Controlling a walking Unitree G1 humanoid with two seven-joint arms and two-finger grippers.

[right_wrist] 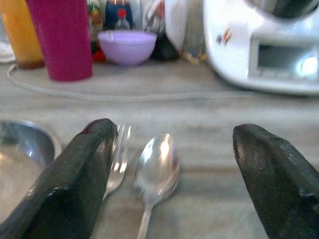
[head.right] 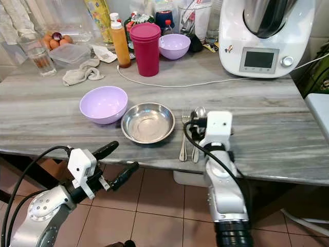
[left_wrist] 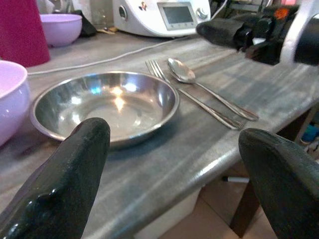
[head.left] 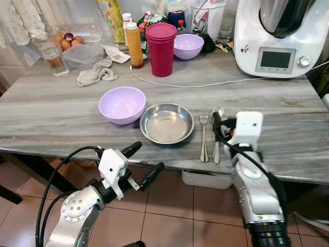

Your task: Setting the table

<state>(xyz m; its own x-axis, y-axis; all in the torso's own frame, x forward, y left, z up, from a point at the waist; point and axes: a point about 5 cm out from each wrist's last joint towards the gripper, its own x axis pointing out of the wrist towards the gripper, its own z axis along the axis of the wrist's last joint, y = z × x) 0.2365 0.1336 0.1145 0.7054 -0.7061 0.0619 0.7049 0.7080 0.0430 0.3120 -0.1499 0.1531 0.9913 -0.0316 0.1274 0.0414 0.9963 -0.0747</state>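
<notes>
Right gripper (head.left: 218,123) partly hides spoon (head.left: 217,135) beside fork (head.left: 203,137)

Background clutter: well beyond the right gripper (head.left: 220,122) and a bit to its right sits a big white kitchen machine (head.left: 280,36) with a little screen. A white cable (head.left: 205,84) runs across the counter between the two. Far ahead of the left gripper (head.left: 148,156) stand a magenta tumbler (head.left: 161,49), an orange bottle (head.left: 134,45) and a spare purple bowl (head.left: 188,46). Further to that gripper's left are a rumpled cloth (head.left: 95,75), a glass (head.left: 53,54), a clear plastic box (head.left: 82,54) and some eggs (head.left: 69,42).
</notes>
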